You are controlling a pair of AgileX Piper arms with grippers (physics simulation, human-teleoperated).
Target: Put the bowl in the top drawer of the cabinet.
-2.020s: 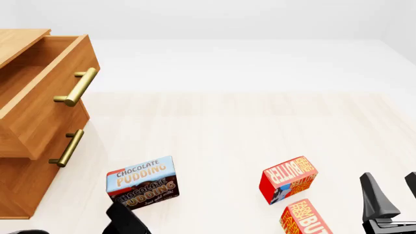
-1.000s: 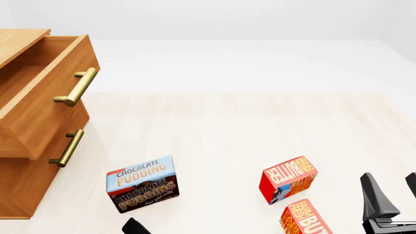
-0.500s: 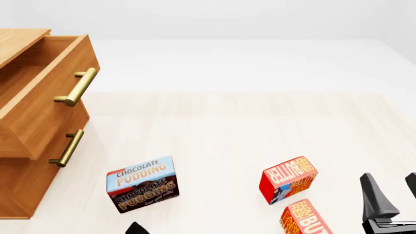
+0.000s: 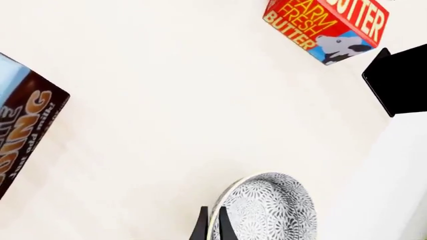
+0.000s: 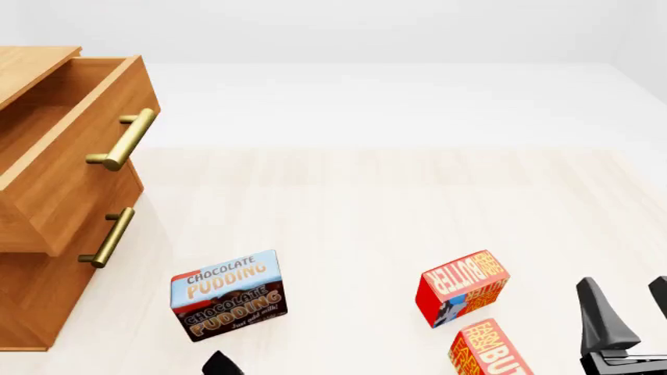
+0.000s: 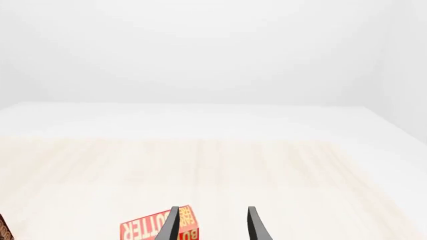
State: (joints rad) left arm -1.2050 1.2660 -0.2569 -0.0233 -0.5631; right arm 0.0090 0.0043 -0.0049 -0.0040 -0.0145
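The speckled white-grey bowl shows only in the left wrist view, resting on the pale table; it is out of the front view. My left gripper has its thin fingers close together with the bowl's rim between them. Only a black tip of the left arm shows in front. The cabinet stands at the far left with its top drawer pulled open and nothing showing inside it. My right gripper hangs open and holds nothing at the near right.
A chocolate pudding box stands near the cabinet's front. Two red butter boxes sit near the right gripper; one also shows in the left wrist view. The lower drawer's handle is shut flush.
The left arm has sunk toward the bottom edge of the front view, leaving just a black tip visible. The right gripper and the boxes have not moved.
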